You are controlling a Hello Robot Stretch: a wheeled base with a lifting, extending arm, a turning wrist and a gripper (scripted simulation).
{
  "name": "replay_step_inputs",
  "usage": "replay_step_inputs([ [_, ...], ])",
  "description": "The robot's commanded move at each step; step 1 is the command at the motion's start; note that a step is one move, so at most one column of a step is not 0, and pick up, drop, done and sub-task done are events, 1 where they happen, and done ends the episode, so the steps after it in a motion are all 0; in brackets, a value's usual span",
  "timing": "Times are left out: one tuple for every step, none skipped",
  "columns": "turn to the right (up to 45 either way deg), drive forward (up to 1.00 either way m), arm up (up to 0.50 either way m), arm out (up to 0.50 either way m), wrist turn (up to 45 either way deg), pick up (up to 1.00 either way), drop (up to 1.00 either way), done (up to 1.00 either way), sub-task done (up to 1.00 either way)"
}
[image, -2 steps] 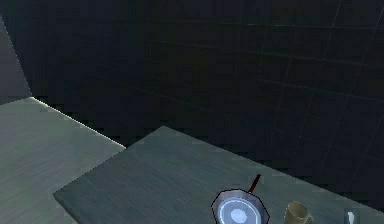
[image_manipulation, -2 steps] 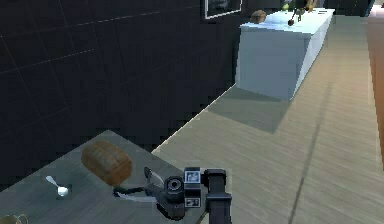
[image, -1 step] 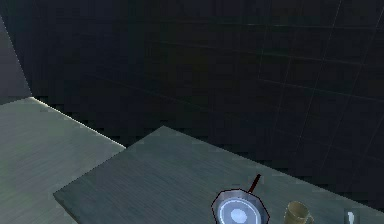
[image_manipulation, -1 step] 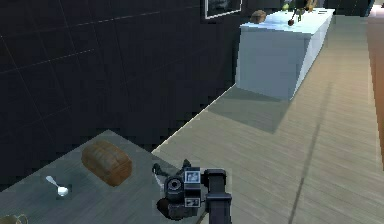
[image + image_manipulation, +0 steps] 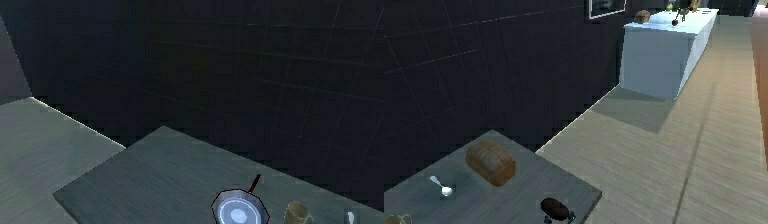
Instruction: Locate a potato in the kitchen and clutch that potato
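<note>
- Dark tiled wall [image 5: 200, 60] across the back of the forward view and the left half of the arm side view.
- Pale plank floor [image 5: 674, 150] running from the wall's foot to the arm side view's right edge.
- Grey table [image 5: 140, 180] low in the forward view; same top at the arm side view's bottom left.
- Pale counter block [image 5: 664, 60] far off, top right of the arm side view, one end against the wall.
- Brown bread loaf [image 5: 491, 161] lying on the table, close to its back corner by the wall.
- Dark frying pan [image 5: 241, 210] with a pale centre on the table, handle pointing up and right.
- Tan mug [image 5: 297, 214] just right of the pan.
- Potato: not confirmed. Closest match is a dark brown rounded lump [image 5: 556, 208] at the table's near edge, right of the loaf and apart from it.
- Spoon [image 5: 441, 186] flat on the table, left of the loaf.
- Small brown blob [image 5: 643, 15] on the far counter, too small to name.
- Gripper state: cannot tell.
</note>
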Motion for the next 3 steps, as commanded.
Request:
replay_step_inputs([
  [0.0, 0.00, 0.00, 0.00, 0.0, 1.00, 0.00, 0.00, 0.00],
  [0.0, 0.00, 0.10, 0.00, 0.0, 0.00, 0.00, 0.00, 0.00],
  [0.0, 0.00, 0.00, 0.00, 0.0, 0.00, 0.00, 1.00, 0.00],
])
